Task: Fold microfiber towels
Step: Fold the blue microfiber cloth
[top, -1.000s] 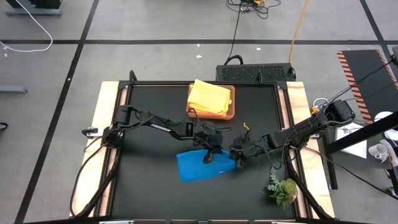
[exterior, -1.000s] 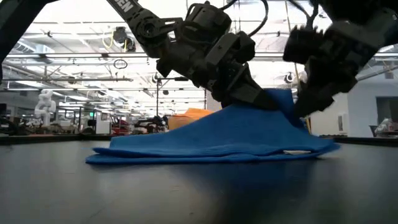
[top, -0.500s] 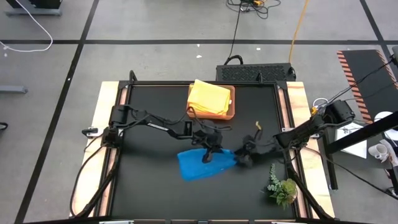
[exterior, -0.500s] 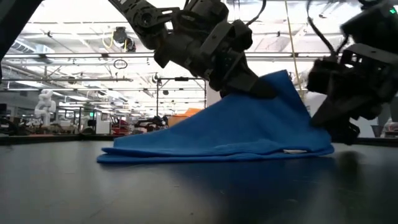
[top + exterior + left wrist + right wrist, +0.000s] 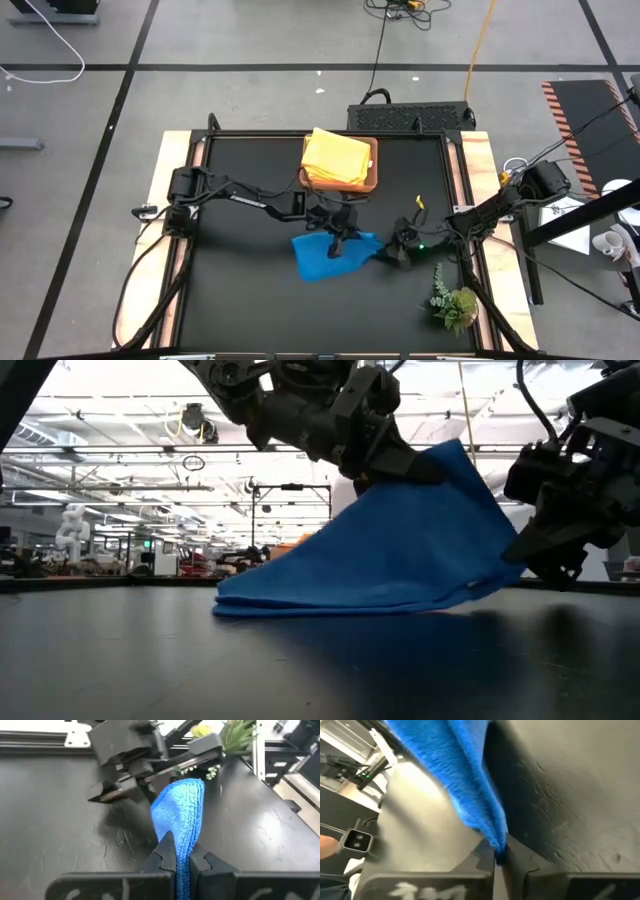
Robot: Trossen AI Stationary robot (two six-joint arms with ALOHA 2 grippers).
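From above I see the blue towel [image 5: 333,256] bunched mid-table below the brown tray [image 5: 368,180] of yellow towels [image 5: 335,157], with the left gripper [image 5: 338,243] on it and the right gripper [image 5: 396,256] at its right edge. At table height, the cloth [image 5: 400,540] is lifted into a peak. On my left wrist camera, the fingers [image 5: 165,854] are clamped on a fold. On the right wrist, they pinch its edge [image 5: 470,790]

No legible text, labels or numbers.

Blue towel [image 5: 400,550] half-lifted mid-table; yellow towel [image 5: 335,157] folded on tray.
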